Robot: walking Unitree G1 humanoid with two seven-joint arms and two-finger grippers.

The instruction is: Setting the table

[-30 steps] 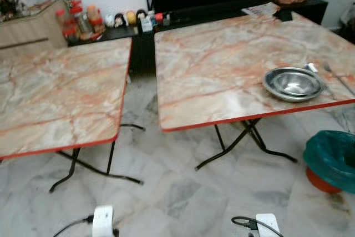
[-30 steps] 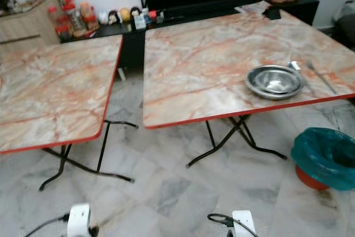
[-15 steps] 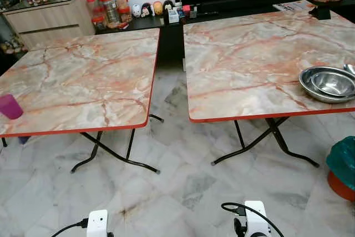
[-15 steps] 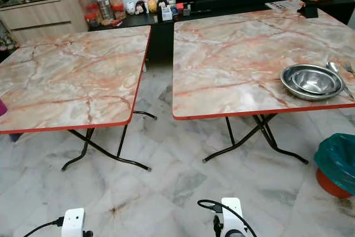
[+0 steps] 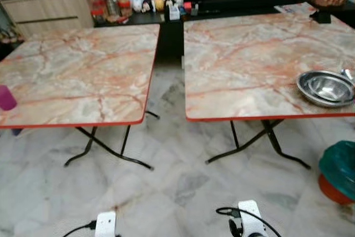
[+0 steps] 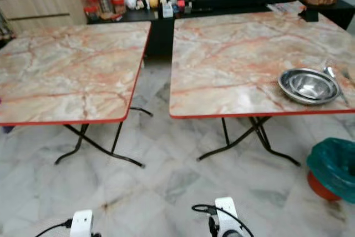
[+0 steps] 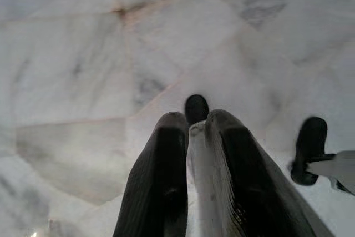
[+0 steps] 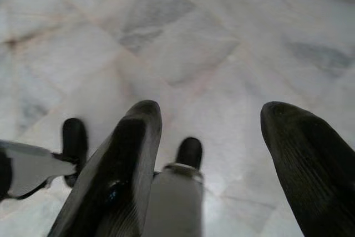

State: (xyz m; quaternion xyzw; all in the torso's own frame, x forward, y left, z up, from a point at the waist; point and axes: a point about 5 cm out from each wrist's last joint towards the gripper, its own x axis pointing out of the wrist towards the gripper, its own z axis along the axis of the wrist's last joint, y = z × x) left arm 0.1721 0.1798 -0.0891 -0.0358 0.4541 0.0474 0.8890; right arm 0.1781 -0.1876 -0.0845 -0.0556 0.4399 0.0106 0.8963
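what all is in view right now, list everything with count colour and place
folding tables: 2, marble-look tops with red edges, side by side
steel bowls: stacked, silver, right table's near right corner
spoon: 1, silver, just right of the bowls
cup: 1, purple, left table's left edge
bin: 1, orange with teal liner, floor at right
jars: several, red-lidded, far cabinet
left end effector: black, fingers together, over floor
right end effector: black, fingers apart, over floor

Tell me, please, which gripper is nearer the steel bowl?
Right. The right gripper hangs low over the floor on the steel bowl's side; the left gripper hangs farther off, by the other table.
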